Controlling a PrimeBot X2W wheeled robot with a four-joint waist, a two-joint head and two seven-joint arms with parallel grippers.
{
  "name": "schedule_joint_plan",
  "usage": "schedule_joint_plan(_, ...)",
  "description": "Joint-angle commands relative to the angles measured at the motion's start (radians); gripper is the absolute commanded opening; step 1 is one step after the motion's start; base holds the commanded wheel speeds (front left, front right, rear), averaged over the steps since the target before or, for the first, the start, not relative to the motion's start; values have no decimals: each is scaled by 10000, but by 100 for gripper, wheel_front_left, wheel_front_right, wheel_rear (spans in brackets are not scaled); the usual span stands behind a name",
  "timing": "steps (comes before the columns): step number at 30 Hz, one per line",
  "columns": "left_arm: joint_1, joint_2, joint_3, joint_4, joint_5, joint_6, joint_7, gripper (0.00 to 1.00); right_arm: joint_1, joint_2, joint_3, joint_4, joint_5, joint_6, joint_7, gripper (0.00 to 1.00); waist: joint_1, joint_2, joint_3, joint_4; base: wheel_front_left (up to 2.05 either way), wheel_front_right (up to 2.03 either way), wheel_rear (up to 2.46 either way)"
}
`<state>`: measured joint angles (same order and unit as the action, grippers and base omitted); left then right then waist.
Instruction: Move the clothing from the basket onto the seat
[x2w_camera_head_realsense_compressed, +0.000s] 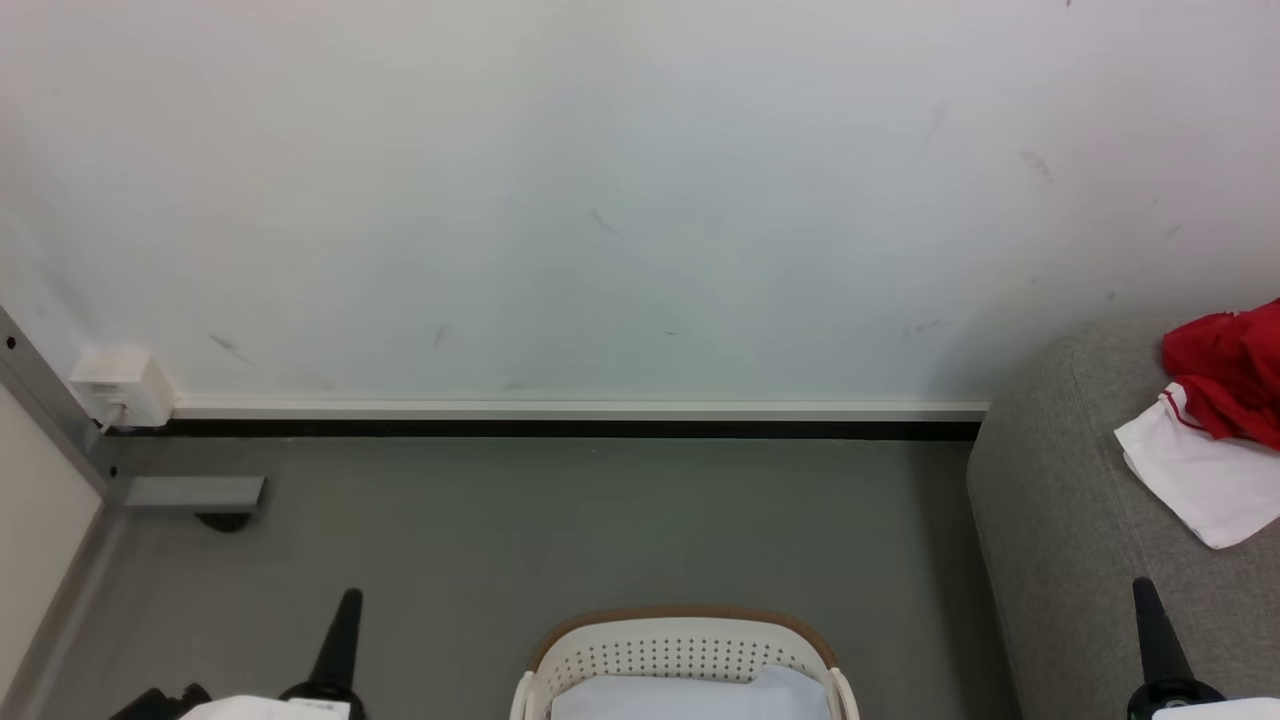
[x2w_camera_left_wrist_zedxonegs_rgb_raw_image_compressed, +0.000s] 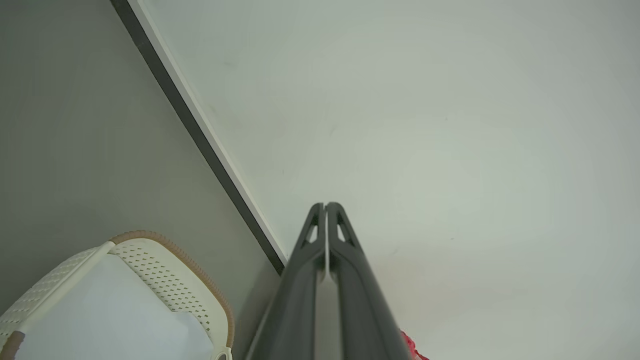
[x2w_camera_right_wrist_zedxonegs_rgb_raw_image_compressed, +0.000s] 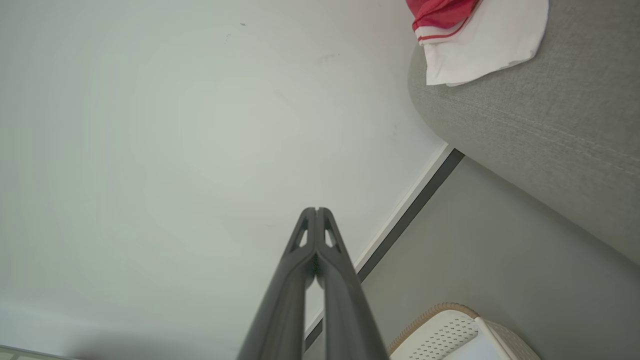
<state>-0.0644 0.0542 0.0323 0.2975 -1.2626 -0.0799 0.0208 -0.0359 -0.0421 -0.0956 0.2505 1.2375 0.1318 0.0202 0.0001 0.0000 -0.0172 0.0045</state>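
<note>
At the head view's bottom edge, one basket is cut off: cream, perforated, brown rim; pale content inside, can't tell what. Right of the basket, one grey seat, cropped, carries the clothing: red bundle plus white red-striped panel, partly out of frame. Flanking the basket: left gripper, right gripper. Left wrist: jaws pressed together, empty. Right wrist: same; clothing well apart from the basket.

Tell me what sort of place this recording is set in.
Most likely a home-style room, perhaps a mock-up living space: a grey fabric sofa with red and white clothing on it, a cream laundry basket on the grey floor, and a plain scuffed white wall with a skirting board.
</note>
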Motion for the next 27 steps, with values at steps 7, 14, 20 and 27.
schedule_joint_plan(7,-234,20,199,-178,-703,-133,194,0,-287,-103,-59,-107,757,-13,191,0,-1,0,29,-7,0,0,0)
schedule_joint_plan(14,-299,9,334,-259,-1283,-219,343,0,-367,-106,-88,-102,1362,-15,337,0,-1,0,60,-13,0,0,0)
schedule_joint_plan(20,-333,4,444,-315,-1766,-285,485,0,-479,-109,-112,-100,1873,-16,481,0,-1,0,86,-19,0,0,0)
schedule_joint_plan(27,-383,-6,560,-384,-2257,-358,611,0,-551,-112,-139,-93,2429,-17,612,0,-1,0,116,-26,0,0,0)
